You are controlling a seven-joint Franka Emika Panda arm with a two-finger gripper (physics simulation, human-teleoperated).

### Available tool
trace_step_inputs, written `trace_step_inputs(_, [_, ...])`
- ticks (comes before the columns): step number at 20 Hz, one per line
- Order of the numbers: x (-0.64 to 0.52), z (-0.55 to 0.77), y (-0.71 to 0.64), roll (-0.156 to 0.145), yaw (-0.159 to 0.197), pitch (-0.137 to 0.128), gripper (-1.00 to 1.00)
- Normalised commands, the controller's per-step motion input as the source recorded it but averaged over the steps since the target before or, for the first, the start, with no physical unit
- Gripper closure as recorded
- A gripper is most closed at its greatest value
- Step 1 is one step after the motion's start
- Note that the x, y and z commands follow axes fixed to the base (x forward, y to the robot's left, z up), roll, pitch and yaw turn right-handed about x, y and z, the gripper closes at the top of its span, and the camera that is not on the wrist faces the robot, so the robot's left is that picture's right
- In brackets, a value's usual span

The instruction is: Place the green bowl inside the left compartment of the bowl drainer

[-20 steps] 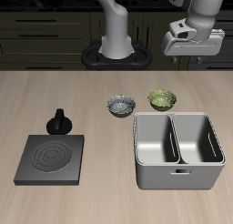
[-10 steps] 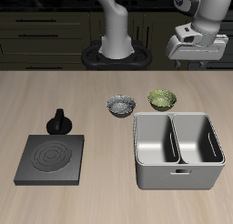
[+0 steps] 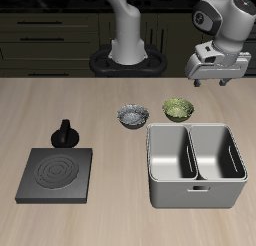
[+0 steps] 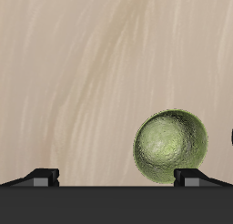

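The green bowl (image 3: pixel 177 110) stands upright on the table just behind the bowl drainer (image 3: pixel 196 194), beside its back rim. The drainer's two wells hold nothing. My gripper (image 3: pixel 218 81) hangs in the air above and behind the green bowl, well clear of it. In the wrist view the green bowl (image 4: pixel 170 146) lies below the gripper (image 4: pixel 116 177), close to one fingertip (image 4: pixel 190 176). The fingers stand wide apart with nothing between them, so the gripper is open.
A grey-white speckled bowl (image 3: pixel 131 116) sits next to the green one. A flat black square plate (image 3: pixel 57 175) with rings lies toward the front edge, with a small black knobbed object (image 3: pixel 66 133) behind it.
The gripper has come lower and swung outward a little, tilting its fingers down toward the table. Nothing on the table has moved.
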Motion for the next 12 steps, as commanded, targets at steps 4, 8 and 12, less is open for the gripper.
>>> trace_step_inputs(4, [-0.1, -0.24, 0.01, 0.021, -0.003, -0.041, -1.0])
trace_step_inputs(8, [-0.03, -0.23, -0.01, 0.011, -0.005, -0.036, -1.0])
trace_step_inputs(12, [0.08, -0.25, -0.06, 0.002, -0.016, 0.017, -1.0])
